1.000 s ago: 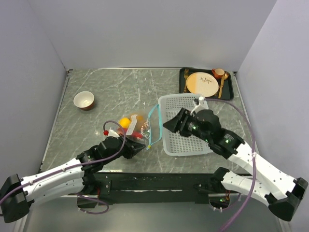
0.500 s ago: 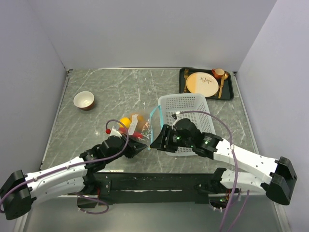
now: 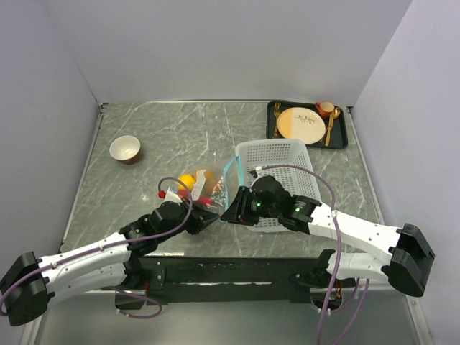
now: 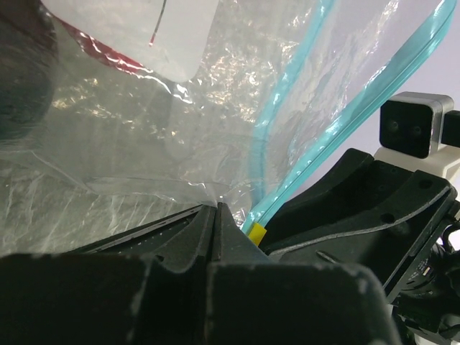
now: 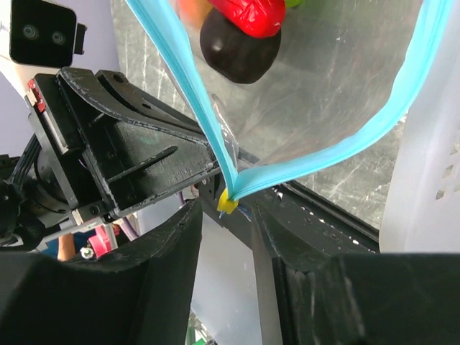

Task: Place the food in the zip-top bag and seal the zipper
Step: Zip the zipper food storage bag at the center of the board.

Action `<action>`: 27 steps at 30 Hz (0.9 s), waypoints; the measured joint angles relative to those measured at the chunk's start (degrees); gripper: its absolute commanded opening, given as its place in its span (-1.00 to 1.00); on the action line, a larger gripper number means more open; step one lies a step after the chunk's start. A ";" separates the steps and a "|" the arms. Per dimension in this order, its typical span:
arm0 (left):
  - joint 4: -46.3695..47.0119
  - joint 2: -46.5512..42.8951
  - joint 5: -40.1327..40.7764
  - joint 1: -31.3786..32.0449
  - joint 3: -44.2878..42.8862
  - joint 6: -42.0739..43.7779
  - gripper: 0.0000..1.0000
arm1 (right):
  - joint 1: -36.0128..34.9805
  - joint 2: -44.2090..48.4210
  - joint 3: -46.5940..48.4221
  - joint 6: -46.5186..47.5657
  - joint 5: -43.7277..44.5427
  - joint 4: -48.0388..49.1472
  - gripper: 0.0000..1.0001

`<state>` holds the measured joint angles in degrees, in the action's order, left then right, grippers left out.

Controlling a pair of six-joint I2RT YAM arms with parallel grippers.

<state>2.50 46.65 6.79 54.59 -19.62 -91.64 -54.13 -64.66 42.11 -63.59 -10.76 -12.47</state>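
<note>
Risk first: right gripper (image 5: pixel 228 215) stands spread, one finger on either side of the yellow stop (image 5: pixel 228 205) at the near end of the zipper (image 5: pixel 181 83), just left of the white mesh basket (image 3: pixel 273 144). If it closes off-line, I expect the teal strip to slip out or buckle, leaving the mouth gaping. Left gripper (image 4: pixel 217 212) is pressed together on a corner of the zip-top bag (image 5: pixel 338 93); a hard pull from the right could strip that film free. Bag lies left of the basket, mouth toward it and unsealed. It holds the food (image 5: pixel 241 50): a brown round, a red pepper, yellow and orange pieces. Visible basket mesh shows no food.
</note>
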 measured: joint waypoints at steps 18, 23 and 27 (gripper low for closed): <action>1.20 0.85 -0.52 0.00 0.00 0.44 -0.98 | 0.00 -0.55 0.00 0.42 0.68 0.42 -0.78; 1.42 0.74 -0.55 0.00 0.13 0.39 -0.98 | 0.00 -0.55 0.00 0.59 1.16 0.39 -0.85; 1.88 -0.07 -0.74 0.00 0.90 0.31 -0.99 | 0.00 -0.55 0.00 0.68 1.49 0.35 -0.85</action>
<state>4.38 46.59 6.04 54.59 -18.72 -91.33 -54.13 -65.21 42.11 -62.92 -9.28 -12.12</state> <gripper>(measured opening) 0.015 0.152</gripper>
